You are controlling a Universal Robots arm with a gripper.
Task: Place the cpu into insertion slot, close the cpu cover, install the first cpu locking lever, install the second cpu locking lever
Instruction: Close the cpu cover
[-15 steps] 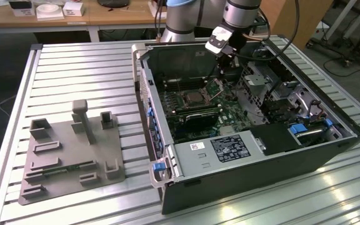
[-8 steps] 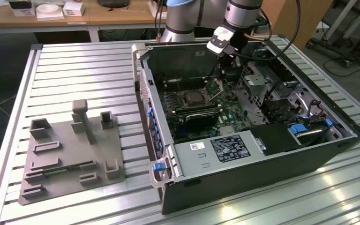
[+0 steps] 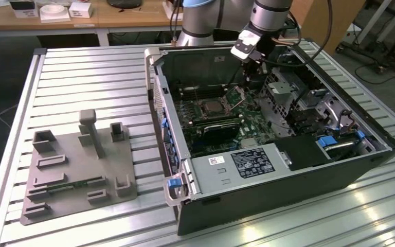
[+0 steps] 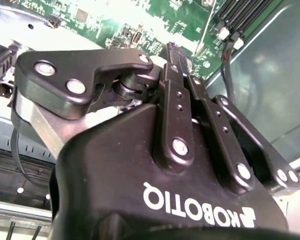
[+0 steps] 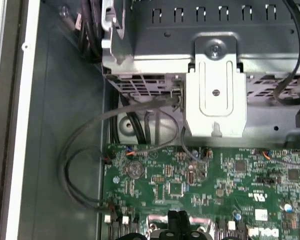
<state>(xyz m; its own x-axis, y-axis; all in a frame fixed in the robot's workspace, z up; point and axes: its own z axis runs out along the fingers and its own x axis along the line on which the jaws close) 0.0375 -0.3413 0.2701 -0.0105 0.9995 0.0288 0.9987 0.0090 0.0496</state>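
Observation:
In the exterior view the cpu (image 3: 213, 107) lies flat in the insertion slot (image 3: 199, 109) on the green board inside the open computer case. Just to the exterior view's right of the slot, a thin silvery frame, the cpu cover (image 3: 237, 95), looks tilted up. My gripper (image 3: 248, 85) reaches down into the case and hangs just above that frame. In the second wrist view the black fingers (image 4: 174, 70) meet at my gripper (image 4: 176, 52), shut, with nothing visible between them. The first wrist view shows my gripper (image 5: 177, 220) over the board's edge.
A grey power supply box with a white label (image 3: 249, 162) fills the case's near end. A metal drive cage (image 3: 288, 87) and loose cables (image 5: 90, 165) crowd the gripper's side. A grey fixture plate (image 3: 74, 164) lies on the slatted table (image 3: 81, 72).

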